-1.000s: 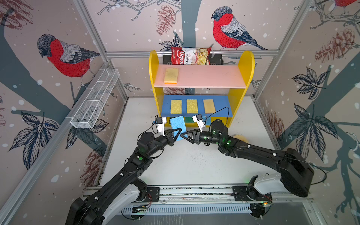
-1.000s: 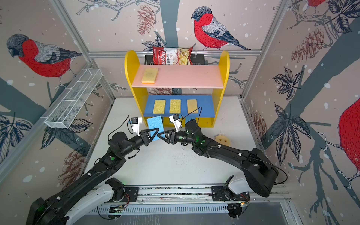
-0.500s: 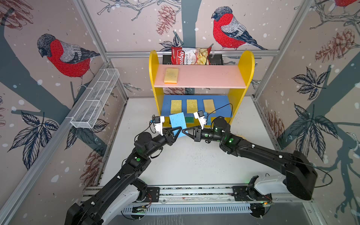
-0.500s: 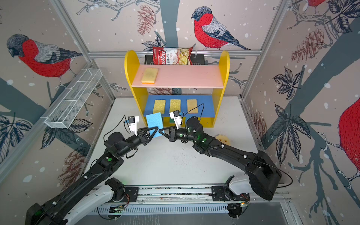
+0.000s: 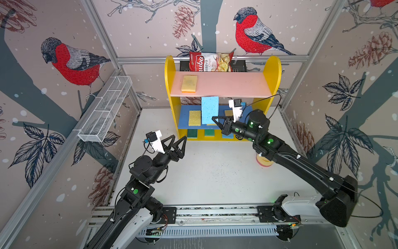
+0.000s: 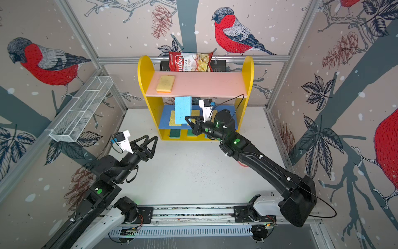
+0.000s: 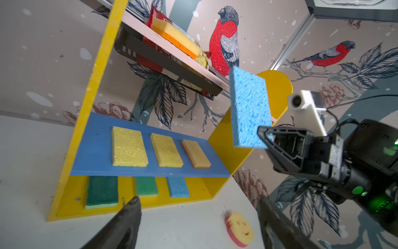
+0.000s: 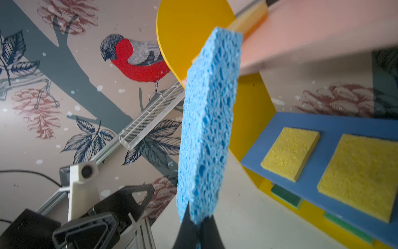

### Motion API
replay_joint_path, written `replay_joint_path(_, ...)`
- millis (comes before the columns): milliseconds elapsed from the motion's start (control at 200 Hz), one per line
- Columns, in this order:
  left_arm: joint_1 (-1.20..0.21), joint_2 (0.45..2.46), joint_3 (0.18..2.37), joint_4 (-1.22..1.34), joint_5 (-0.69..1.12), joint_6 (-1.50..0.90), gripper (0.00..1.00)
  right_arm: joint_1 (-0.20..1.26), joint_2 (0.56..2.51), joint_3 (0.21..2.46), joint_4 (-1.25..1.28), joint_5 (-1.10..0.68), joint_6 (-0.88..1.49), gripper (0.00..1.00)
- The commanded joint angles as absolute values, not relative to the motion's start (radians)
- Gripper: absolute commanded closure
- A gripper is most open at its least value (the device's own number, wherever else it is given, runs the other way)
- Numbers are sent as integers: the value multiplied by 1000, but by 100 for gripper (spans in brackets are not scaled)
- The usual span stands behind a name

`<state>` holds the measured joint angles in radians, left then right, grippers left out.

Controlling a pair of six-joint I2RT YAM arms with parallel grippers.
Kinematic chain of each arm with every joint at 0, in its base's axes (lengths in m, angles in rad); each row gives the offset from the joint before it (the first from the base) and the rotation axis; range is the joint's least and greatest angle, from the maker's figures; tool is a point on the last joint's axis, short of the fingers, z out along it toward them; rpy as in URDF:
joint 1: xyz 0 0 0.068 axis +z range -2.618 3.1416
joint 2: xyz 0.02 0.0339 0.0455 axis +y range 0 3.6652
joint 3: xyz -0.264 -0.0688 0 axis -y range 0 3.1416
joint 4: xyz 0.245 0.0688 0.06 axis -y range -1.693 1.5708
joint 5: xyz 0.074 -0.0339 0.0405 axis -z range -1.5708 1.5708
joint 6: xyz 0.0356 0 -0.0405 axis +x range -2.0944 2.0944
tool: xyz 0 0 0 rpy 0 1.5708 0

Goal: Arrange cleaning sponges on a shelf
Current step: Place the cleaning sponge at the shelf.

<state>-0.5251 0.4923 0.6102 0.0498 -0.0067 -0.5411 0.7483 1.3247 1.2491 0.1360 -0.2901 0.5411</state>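
Blue foam, pitted with small holes, makes up the sponge (image 5: pixel 210 110) that the right gripper (image 5: pixel 215 119) pinches by its lower short end, jaws pressed tight on the pad. The sponge stands nearly upright in the air in front of the shelf (image 5: pixel 268 73). Its top end reaches about the front edge of the pink board (image 5: pixel 226 85), and its lower part hangs before the blue board (image 7: pixel 97 140). The left gripper (image 5: pixel 178 139) hangs spread and empty over the table (image 5: pixel 204 172), apart from the shelf.

The step looks like placing this sponge on the pink board, where one yellow sponge (image 5: pixel 189 83) lies toward the left side panel. To do it well, the arm should lift until the pad clears the board's front edge, then tip it flat. It should land beside the yellow one, with a gap like those in the rows below. The foam is soft and held at one end, so it may sag or catch on the edge. Release should wait until it lies flat.
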Motion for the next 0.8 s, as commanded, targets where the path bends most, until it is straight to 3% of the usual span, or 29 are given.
replay_joint_path(0,-522,479,626,-26,-87,-496,17,730,1359,1348,71,-246,490,100)
replay_joint_path(385,-522,465,641,-49,-101,-489,18,672,1580,1741,-138,-223,431,100)
replay_joint_path(796,-523,482,641,-54,-97,-489,18,636,1727,1943,-236,-290,425,100)
